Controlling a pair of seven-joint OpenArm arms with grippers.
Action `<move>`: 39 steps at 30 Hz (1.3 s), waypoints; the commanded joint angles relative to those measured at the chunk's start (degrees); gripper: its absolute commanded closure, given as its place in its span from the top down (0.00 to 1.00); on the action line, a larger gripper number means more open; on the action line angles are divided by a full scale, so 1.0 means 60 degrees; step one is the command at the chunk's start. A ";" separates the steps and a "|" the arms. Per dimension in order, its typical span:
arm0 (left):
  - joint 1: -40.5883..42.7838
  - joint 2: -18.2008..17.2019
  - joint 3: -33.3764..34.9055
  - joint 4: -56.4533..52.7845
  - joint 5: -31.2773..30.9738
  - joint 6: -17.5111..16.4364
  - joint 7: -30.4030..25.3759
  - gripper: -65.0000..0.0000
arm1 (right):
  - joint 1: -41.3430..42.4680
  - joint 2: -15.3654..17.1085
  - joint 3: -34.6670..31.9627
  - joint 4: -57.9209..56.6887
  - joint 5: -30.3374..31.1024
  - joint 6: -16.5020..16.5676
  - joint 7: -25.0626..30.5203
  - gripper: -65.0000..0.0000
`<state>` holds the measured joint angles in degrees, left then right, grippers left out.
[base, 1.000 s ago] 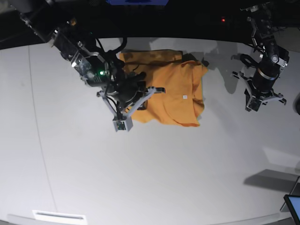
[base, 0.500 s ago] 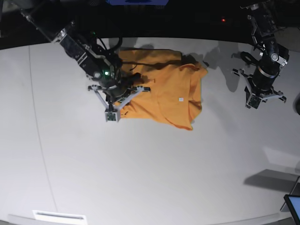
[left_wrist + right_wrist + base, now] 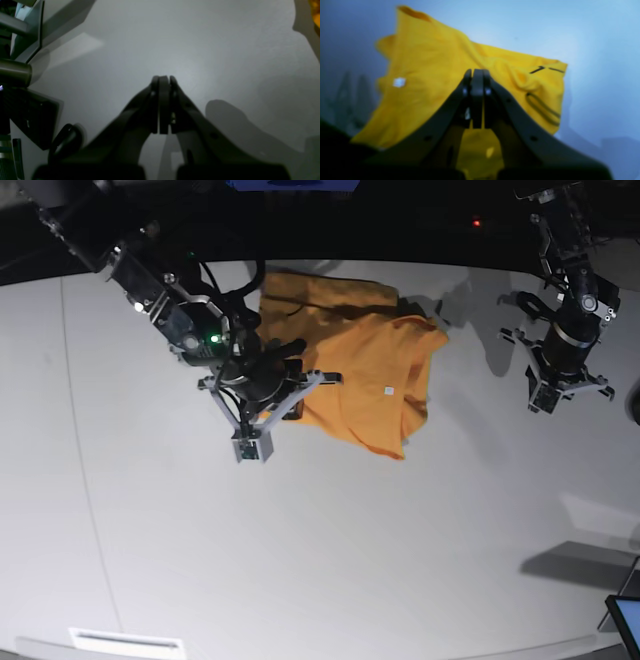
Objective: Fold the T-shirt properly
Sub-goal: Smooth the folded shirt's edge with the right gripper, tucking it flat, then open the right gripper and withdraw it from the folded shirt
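The right gripper point(image 3: 477, 72) has its jaws pressed together with nothing visibly pinched between the tips; yellow cloth shows behind and below them, but the blur makes it hard to say whether any cloth is caught lower down. In the base view this gripper point(image 3: 290, 385) sits at the near left edge of the T-shirt point(image 3: 365, 370), over the cloth.

The T-shirt point(image 3: 427, 85) is plain orange-yellow, with no print. It lies partly folded and rumpled on the white table point(image 3: 320, 560), near the far edge and about midway across. A small white tag point(image 3: 388, 390) shows on its upper face, and the same tag point(image 3: 399, 82) appears as a pale square in the right wrist view. Thin dark threads point(image 3: 542, 106) run along the seam at one corner. The far edge of the shirt is doubled over, and the right side bunches into a raised fold.

The right arm point(image 3: 165, 290) reaches in from the far left corner, angled down toward the shirt, with its wrist camera bracket hanging over the bare table just beside the cloth.

The left gripper point(image 3: 162, 80) is clamped shut on nothing, over bare table. In the base view it point(image 3: 562, 385) hangs at the far right, well apart from the shirt, its arm coming down from the top edge.

The right wrist view is soft throughout, and the arm hides the shirt's near left part in the base view.
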<state>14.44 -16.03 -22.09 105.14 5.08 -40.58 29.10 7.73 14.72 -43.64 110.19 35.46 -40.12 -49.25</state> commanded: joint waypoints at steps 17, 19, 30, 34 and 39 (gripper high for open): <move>-0.0084 -0.0163 -0.0063 0.0139 -0.0063 0.0096 -0.0169 0.00 | -0.1500 0.0015 0.0042 0.0016 -0.0028 0.0020 0.0759 0.00; -0.0084 -0.0163 -0.0063 0.0139 -0.0063 0.0096 -0.0169 0.00 | -0.1632 0.0015 -0.0002 -0.0351 -0.0028 0.0020 0.1081 0.00; -0.0069 -0.0163 -0.0063 0.0256 -0.0063 0.0096 -0.0169 0.00 | -0.1617 0.0367 0.0057 0.0177 -0.0042 0.0020 0.1389 0.00; -0.0098 -0.0163 -0.0077 0.0725 -0.0078 0.0096 -0.0169 0.00 | -0.1149 0.0602 0.0496 0.0763 0.0031 0.0020 0.0480 0.00; -0.0098 -0.0105 -0.0737 0.1502 -0.0166 0.0096 -0.0169 0.00 | -0.0914 0.0792 0.1200 0.0807 0.0002 0.0020 -0.0326 0.00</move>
<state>14.15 -15.81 -25.91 113.12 4.25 -40.58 29.08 1.54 18.79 -37.21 113.86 35.86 -40.12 -52.12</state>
